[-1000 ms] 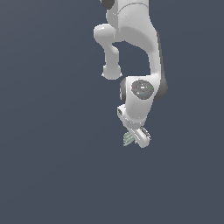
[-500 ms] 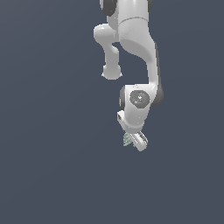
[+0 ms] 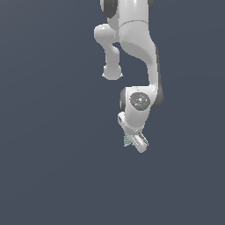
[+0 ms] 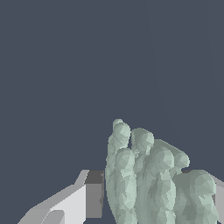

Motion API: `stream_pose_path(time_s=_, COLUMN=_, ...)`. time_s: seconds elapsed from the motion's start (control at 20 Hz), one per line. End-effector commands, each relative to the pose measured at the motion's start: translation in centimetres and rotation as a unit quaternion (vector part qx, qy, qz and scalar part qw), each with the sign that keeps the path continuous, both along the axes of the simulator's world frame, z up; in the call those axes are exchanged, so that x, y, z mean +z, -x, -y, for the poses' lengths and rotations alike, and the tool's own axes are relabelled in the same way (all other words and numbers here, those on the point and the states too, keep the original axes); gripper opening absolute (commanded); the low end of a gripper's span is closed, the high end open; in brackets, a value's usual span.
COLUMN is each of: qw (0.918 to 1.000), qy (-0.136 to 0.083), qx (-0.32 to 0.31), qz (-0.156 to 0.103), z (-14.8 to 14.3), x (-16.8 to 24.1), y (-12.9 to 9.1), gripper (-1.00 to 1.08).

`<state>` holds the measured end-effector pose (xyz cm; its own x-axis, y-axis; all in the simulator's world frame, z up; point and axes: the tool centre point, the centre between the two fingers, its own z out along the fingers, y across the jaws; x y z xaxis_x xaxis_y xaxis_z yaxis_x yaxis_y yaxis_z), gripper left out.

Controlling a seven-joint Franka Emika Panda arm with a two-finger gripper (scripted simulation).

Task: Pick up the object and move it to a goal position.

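Around your gripper (image 3: 133, 141) you have plain dark background on every side. Between its fingers (image 4: 87, 199) sits the object (image 4: 148, 179), firmly clamped.

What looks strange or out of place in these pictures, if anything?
Nothing stands out. The small grey-green lump sits between the fingers of the pincer, which is shut on it, and it looks whole. Around the arm there is only plain dark background, with nothing spilled or broken.

the object (image 4: 148, 179) runs off the wrist view's edge — its far side hides one end effector (image 3: 134, 141) finger.
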<state>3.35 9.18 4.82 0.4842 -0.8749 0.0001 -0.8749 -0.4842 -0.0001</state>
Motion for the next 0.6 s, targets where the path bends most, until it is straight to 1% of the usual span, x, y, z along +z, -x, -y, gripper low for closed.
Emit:
stream_pose_path(time_s=0.0, qw=1.0, qy=0.0, qx=0.0, qz=0.0, z=-0.02, x=-0.02, y=0.01, gripper=-1.0)
stream_pose_path(time_s=0.3, qw=1.0, qy=0.0, qx=0.0, qz=0.0, z=0.05, x=0.0, y=0.05, gripper=-1.0)
stream_pose_path(time_s=0.55, qw=1.0, qy=0.0, qx=0.0, qz=0.0, z=0.86, x=0.26, y=0.56, gripper=-1.0)
